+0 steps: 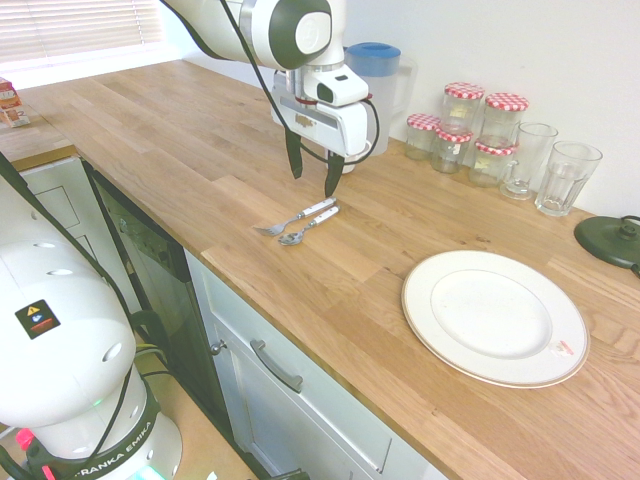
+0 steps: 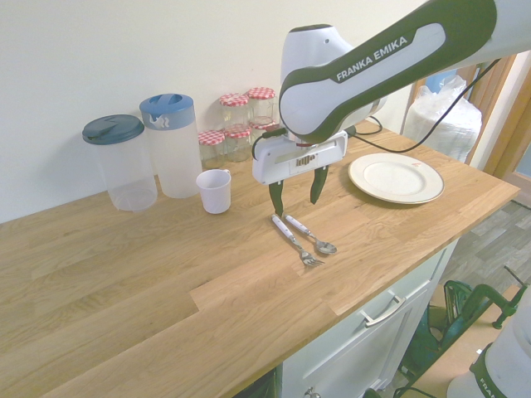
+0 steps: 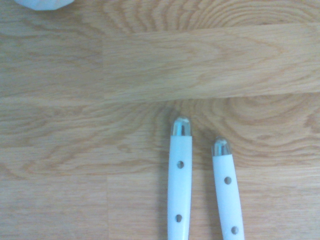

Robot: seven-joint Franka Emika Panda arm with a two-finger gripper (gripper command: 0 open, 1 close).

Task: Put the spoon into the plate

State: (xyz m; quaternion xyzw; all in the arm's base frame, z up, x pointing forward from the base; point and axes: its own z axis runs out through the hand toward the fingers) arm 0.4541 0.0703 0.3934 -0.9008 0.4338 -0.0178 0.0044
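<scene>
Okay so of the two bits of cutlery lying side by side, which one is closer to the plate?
The spoon, the one ending in a rounded bowl; the fork, with tines, lies farther from the plate.

Beside the round white plate [image 1: 495, 318] with its thin brownish rim line, the worktop [image 1: 330, 300] is honey-brown wood grain; beyond it, jar lids [image 1: 507, 102] are red-and-white checked, the spoon's handle [image 1: 325, 215] whitish.
</scene>
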